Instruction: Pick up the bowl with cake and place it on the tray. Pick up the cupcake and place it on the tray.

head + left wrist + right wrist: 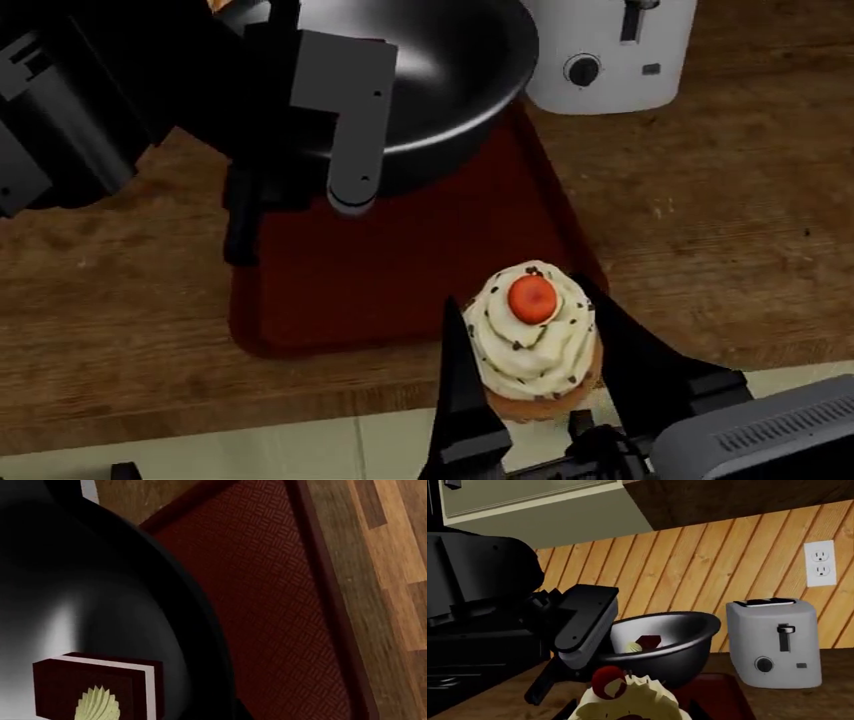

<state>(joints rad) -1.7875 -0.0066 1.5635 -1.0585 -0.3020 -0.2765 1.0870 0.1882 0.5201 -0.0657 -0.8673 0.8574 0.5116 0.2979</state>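
Left gripper point(300, 190) clamps the bowl point(427, 70) by its rim, cake point(97, 690) inside, above the tray's point(360, 290) far end. Right gripper point(534, 400) is clenched on the cupcake point(531, 340), held over the tray's near corner by the surface's point(721, 230) front edge.

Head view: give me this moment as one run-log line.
left pincer: shut on bowl, held over tray | cake: in bowl | right pincer: shut on cupcake, at tray's near corner
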